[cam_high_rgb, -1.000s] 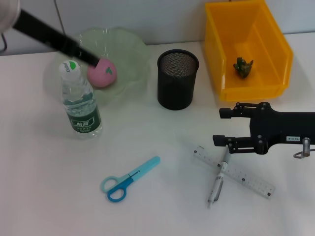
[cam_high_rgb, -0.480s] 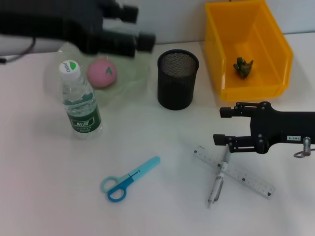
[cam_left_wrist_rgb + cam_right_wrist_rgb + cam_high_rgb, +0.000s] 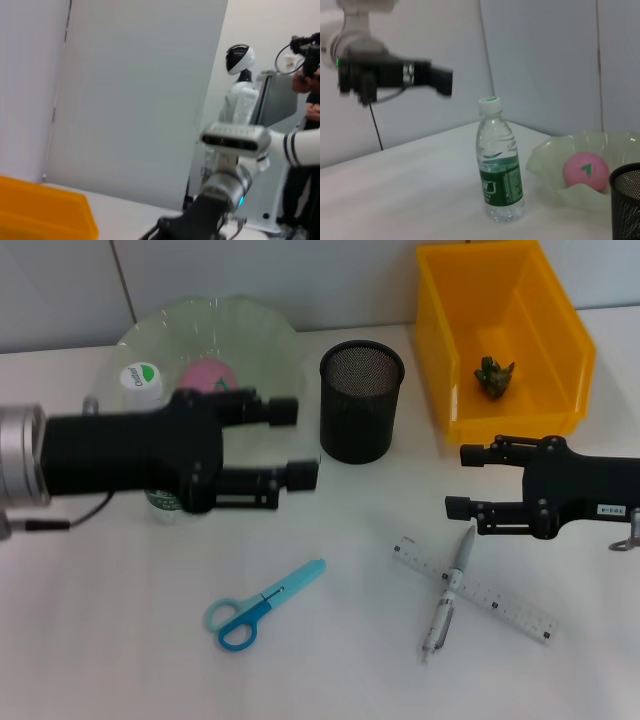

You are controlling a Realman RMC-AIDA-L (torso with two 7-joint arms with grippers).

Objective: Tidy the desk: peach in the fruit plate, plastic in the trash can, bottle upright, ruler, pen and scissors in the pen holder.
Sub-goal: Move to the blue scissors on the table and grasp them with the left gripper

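Jaws spread, empty: right gripper (image 3: 458, 481) just above pen (image 3: 447, 593) crossing ruler (image 3: 476, 588); left gripper (image 3: 292, 443) beyond scissors (image 3: 261, 603) — risk: closing drags both crossed pieces together.

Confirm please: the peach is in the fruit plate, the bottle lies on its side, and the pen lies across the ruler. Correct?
One detail is wrong: the bottle stands upright, as the right wrist view shows. The peach is in the fruit plate, and the pen lies across the ruler.
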